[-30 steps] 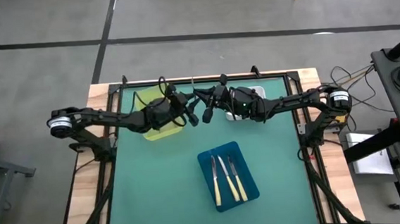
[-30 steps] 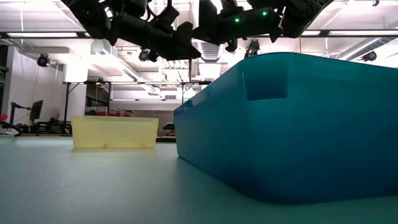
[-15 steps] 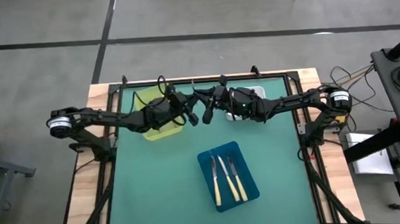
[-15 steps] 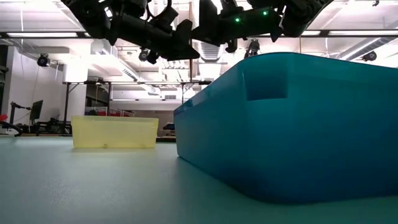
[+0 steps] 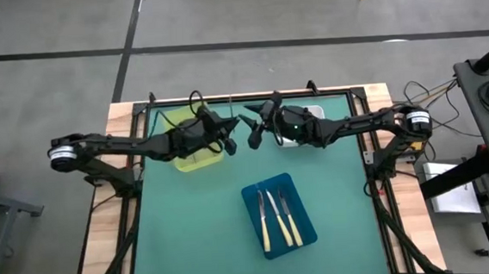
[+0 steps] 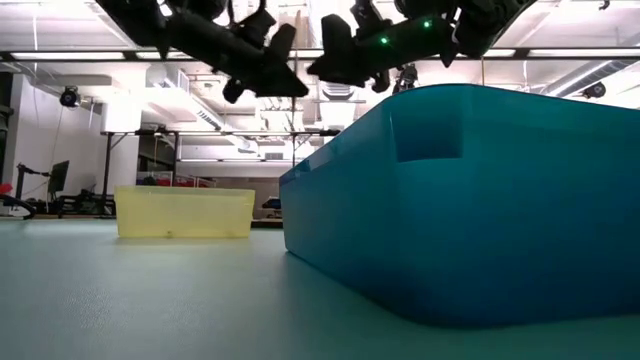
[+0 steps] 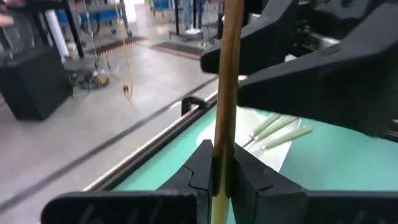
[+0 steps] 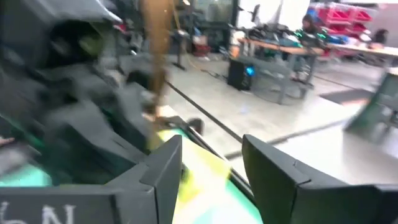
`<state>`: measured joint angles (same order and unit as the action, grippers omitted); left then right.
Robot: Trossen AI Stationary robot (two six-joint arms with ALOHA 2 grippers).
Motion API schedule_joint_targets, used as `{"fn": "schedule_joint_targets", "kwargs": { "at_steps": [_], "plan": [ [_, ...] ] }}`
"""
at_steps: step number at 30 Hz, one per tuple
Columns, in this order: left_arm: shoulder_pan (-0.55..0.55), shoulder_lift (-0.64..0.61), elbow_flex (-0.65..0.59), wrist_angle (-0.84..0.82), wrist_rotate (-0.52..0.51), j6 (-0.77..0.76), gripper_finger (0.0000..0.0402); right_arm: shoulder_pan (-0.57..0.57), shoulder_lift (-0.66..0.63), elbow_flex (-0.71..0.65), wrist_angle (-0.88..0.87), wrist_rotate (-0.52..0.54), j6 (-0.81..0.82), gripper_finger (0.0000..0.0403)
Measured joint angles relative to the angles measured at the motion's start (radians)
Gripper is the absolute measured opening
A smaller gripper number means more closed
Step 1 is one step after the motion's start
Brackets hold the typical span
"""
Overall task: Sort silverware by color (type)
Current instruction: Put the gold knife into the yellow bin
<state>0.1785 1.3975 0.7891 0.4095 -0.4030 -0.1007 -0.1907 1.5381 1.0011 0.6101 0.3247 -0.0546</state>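
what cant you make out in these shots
- Yellow tray contents: high view, left arm covers it; low view, wall too cloudy.
- White tray: high view, right arm overlaps it.
- Gold utensil ends: left wrist view, cut off by the edges.
- Knives: low view, blue tray wall hides them.

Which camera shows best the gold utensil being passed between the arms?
The left wrist view: the gold utensil stands clamped in the left gripper. The right wrist view shows it blurred beyond the open right gripper. In the high and low views it is barely visible.
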Motion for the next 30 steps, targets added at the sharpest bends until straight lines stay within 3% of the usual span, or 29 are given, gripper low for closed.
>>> {"fn": "schedule_joint_targets", "kwargs": {
  "at_steps": [11,19,30],
  "plan": [
    [0.018,-0.191,-0.008,-0.444,-0.004,-0.269,0.0010,-0.015,-0.059,0.004,-0.252,0.055,-0.001,0.0166],
    [0.090,-0.267,-0.015,-0.806,-0.007,-0.535,0.0010,-0.022,-0.104,0.005,-0.451,0.093,-0.028,0.0166],
    [0.137,-0.206,-0.016,-0.969,0.031,-0.806,0.0010,-0.050,-0.140,0.005,-0.688,0.181,-0.094,0.0159]
  ]
}}
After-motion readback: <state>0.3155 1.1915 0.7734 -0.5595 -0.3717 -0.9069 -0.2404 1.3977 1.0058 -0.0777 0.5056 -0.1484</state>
